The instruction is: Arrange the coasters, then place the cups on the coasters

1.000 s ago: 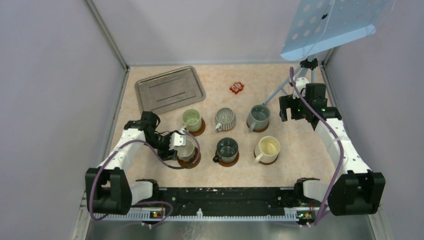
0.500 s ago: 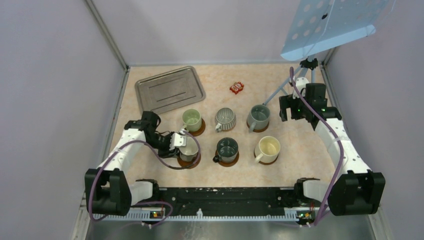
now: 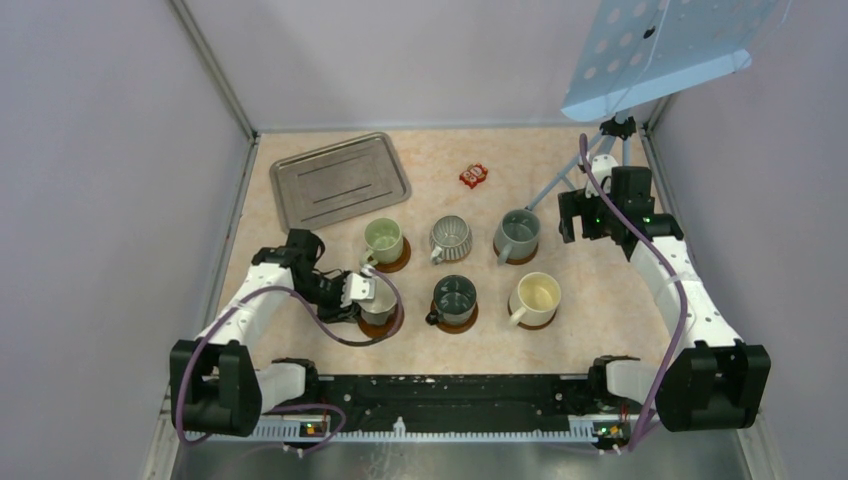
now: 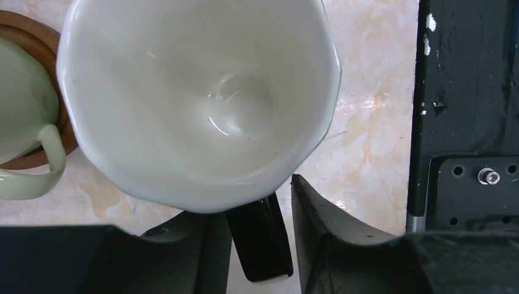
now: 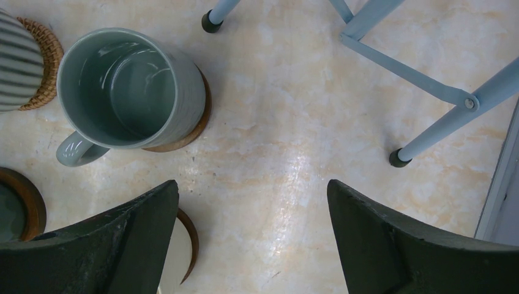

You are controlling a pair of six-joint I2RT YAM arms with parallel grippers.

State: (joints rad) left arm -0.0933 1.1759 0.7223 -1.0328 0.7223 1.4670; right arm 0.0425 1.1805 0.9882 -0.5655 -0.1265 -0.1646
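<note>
Six cups (image 3: 451, 238) stand in two rows of three in the middle of the counter (image 3: 590, 335), over coasters (image 3: 400, 263).

Far row, from 9 to 3 o'clock:
- far-left cup (image 3: 383, 237)
- far-middle cup (image 3: 452, 236)
- far-right cup (image 3: 518, 234)

Near row, from 9 to 3 o'clock:
- near-left cup (image 3: 376, 298)
- near-middle cup (image 3: 455, 295)
- near-right cup (image 3: 537, 294)

The near-left cup is over the 12 o'clock part of its coaster. Its handle lies between the fingers of the left claw (image 3: 361, 290), which is at its 9 o'clock.

The right claw (image 3: 568, 215) is at 3 o'clock of the far-right cup, apart from it.

A tray (image 3: 340, 180) lies at the counter's 11 o'clock, a packet (image 3: 474, 176) at 12 and stand legs (image 3: 575, 170) at 2.
</note>
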